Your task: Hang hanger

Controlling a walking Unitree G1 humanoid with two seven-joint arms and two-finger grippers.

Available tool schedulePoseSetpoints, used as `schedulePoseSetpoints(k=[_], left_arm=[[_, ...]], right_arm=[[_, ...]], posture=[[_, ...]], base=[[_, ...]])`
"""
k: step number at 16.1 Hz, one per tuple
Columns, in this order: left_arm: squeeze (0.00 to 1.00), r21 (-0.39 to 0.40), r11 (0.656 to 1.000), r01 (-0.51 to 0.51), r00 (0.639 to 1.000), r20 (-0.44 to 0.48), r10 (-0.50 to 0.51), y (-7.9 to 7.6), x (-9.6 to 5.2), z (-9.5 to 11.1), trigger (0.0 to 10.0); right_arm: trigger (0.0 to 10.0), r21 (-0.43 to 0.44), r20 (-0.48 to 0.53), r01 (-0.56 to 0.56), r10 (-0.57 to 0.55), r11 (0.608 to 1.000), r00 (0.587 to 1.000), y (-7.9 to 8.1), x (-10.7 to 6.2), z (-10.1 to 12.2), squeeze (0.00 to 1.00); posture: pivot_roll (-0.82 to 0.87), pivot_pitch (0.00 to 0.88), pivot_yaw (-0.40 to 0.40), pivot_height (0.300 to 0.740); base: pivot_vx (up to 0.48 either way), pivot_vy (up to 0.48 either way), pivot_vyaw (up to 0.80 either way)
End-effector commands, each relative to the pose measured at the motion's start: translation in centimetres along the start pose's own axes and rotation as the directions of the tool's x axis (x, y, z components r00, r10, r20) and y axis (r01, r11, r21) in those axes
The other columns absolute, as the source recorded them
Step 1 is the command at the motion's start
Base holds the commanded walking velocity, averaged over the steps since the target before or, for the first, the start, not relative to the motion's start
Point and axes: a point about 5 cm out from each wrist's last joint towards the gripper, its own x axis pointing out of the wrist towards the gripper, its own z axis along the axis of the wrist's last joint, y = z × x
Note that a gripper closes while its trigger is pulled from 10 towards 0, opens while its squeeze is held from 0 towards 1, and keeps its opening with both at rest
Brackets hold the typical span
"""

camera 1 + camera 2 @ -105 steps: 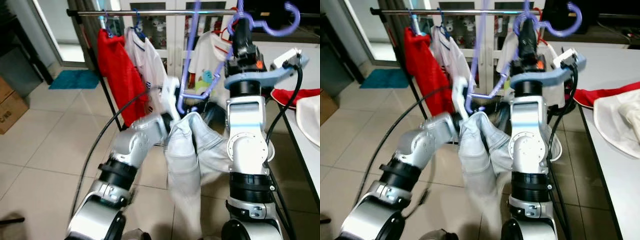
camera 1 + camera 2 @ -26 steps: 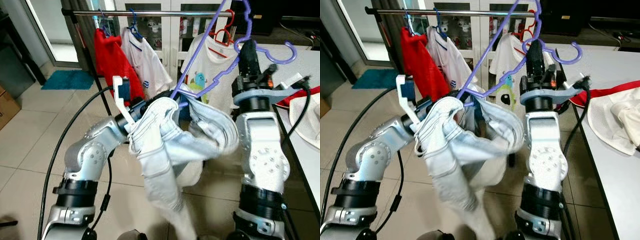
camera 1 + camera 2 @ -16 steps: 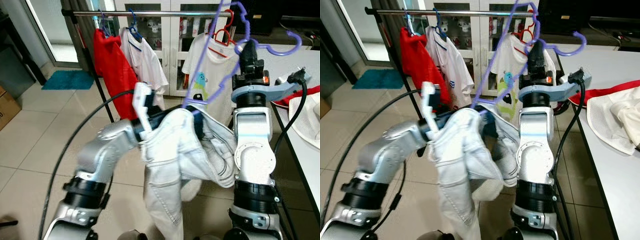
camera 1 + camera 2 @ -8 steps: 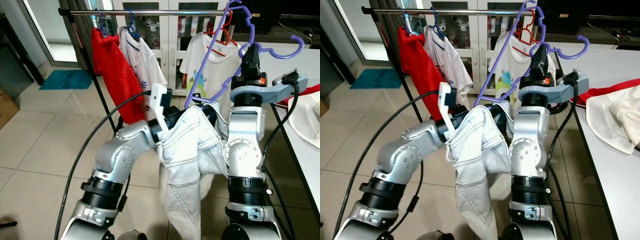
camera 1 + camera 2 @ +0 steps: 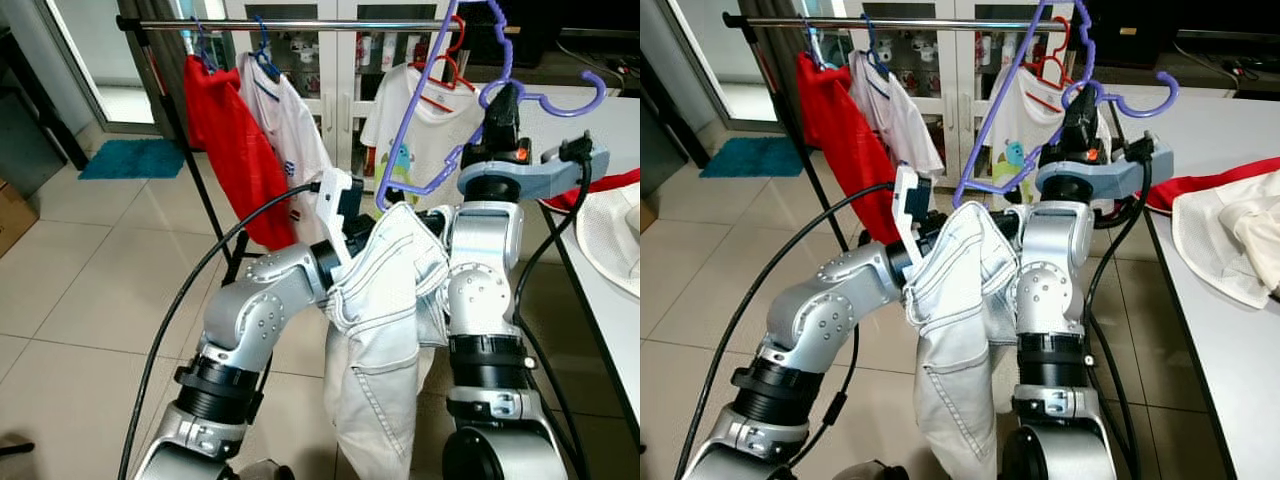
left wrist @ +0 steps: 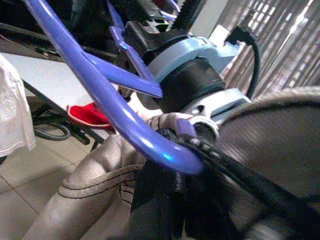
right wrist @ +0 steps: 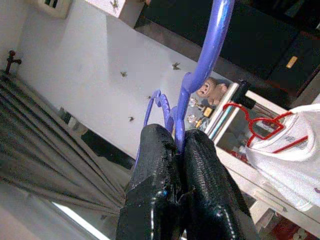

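Purple hanger (image 5: 440,120) is up in front of the clothes rail (image 5: 300,23), its top reaching rail height near the red hanger (image 5: 447,62); whether the hook is over the rail is hard to tell from here. Right claw (image 7: 177,150) is clamped tight on the hanger's stem, fingers pressed together around it. Pale jeans (image 5: 385,300) are draped over the left claw, below the hanger's lower bar, and hang down between both arms. Left claw (image 6: 200,150) sits at the bar's curved end, buried in the denim; cannot tell how far it's open. On the rail: red shirt (image 5: 225,130) and white shirt (image 5: 290,120) toward the left, printed T-shirt (image 5: 420,120) behind the hanger. Open stretch of rail between white shirt and T-shirt. Counter (image 5: 610,300) edge runs close beside the right arm; tiled floor (image 5: 90,280) open on the left.
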Motion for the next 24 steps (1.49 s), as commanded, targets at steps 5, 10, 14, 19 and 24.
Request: schedulePoseSetpoints(k=[5,10,14,19,24], left_arm=[[0.0,0.006,0.988,0.155,0.988,-0.017,-0.155,-2.9,1.6,-0.3,0.0],[0.0,-0.007,0.987,0.161,0.986,-0.029,-0.162,-3.3,1.7,-0.6,0.0],[0.0,-0.021,0.981,0.194,0.98,-0.033,-0.195,-3.9,2.4,-0.8,0.0],[0.0,0.047,0.995,0.093,0.995,-0.048,-0.09,-1.8,0.4,0.1,0.0],[0.0,0.319,0.93,-0.185,0.95,-0.184,0.252,3.5,-7.2,0.8,0.0]], right_arm=[[10.0,0.119,0.095,0.038,-0.049,0.992,0.994,2.5,2.0,-0.4,0.0],[10.0,0.131,0.134,0.05,-0.068,0.99,0.989,2.2,3.3,0.4,0.0],[10.0,0.102,0.06,-0.007,0.001,0.995,0.998,3.5,3.5,-1.9,0.0],[10.0,-0.071,0.002,-0.156,0.157,0.985,0.988,3.0,3.6,-0.3,0.0],[10.0,-0.181,-0.066,-0.251,0.243,0.951,0.968,0.3,1.9,5.1,0.0]], posture=[[-0.11,0.0,0.05,0.74],[-0.11,0.0,0.05,0.74],[-0.12,0.0,0.058,0.74],[-0.1,0.0,0.053,0.74],[-0.1,0.0,0.069,0.74]], base=[[0.0,0.0,0.0],[0.0,0.0,0.0],[0.0,0.0,0.0],[0.0,0.0,0.0],[0.0,0.0,0.0]])
